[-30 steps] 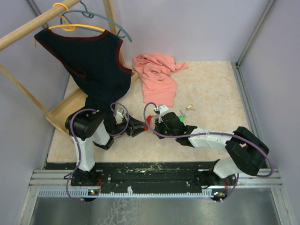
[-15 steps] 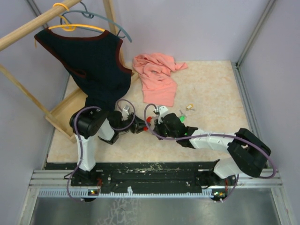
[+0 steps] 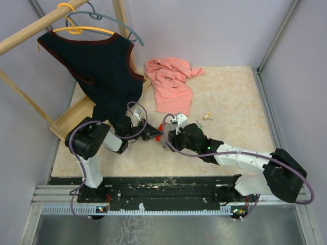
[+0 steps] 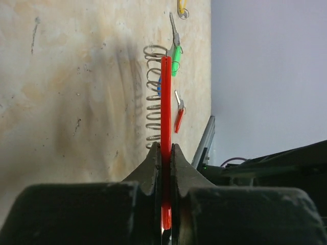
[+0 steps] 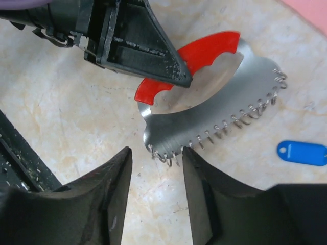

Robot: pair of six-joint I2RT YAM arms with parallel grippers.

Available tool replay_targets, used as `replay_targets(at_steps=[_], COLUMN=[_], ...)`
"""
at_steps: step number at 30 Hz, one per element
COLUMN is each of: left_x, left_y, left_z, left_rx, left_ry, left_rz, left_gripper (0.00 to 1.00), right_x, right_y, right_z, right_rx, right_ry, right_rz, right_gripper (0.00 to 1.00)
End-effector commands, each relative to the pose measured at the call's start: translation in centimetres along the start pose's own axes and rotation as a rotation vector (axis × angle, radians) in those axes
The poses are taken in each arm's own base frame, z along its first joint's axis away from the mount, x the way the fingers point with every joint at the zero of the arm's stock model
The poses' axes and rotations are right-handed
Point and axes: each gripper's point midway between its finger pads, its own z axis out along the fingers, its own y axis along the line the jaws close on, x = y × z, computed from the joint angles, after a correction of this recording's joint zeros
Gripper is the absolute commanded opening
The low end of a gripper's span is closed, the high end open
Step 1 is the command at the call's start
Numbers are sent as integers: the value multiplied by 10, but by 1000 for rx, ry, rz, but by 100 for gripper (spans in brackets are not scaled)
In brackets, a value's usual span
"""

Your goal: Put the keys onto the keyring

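The keyring [image 5: 214, 104] is held up off the table, a grey metal plate edged with small wire hooks and a red curved side [image 5: 207, 47]. My left gripper [image 4: 166, 148] is shut on that red side [image 4: 166, 112], seen edge-on between its jaws. My right gripper [image 5: 156, 168] stands open just in front of the plate's hooked edge, its fingers apart from it. A blue key [image 5: 301, 153] lies beside the ring. In the left wrist view a green key [image 4: 176, 53], a red key [image 4: 179, 117] and a yellow key [image 4: 181, 6] lie beyond the ring. From above, both grippers meet at the keyring [image 3: 161, 137].
A pink cloth [image 3: 171, 84] lies crumpled at the back of the table. A dark vest [image 3: 97, 66] hangs on a hanger from a wooden rack [image 3: 66, 122] at the left. Grey walls stand on both sides.
My left gripper has reached in and shut on the keyring's red side. My right gripper has opened and let go of the ring.
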Motion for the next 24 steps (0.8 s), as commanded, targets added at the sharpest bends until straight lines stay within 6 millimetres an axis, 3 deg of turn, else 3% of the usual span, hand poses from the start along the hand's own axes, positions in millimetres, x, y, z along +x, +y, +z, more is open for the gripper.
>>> replay_targets(at_steps=[1,6,16,21,24], left_x=[-6,-13,-11,-7,-5], left_y=[-8,-16,-39,-48,-40], left_z=[-10,-26,-53,-66,-70], left_rx=[3,-17,37,83,25], left_ry=[-5,-25,-25,4,39], left_rz=[134,241,397,471,508], left_gripper=[0,0,0,0,0], right_x=[-40,-53,-60,-63,-67], right_y=[-2,-14,-30,-30,-42], right_z=[-19,-32,-28,-32,-32], right_rx=[27,82,33,-25,-23], right_ry=[-132,-200,-293,-369,-395], right_rz=[-51,-94,-82,-109,-94], right_gripper=[48,56,68,70,68])
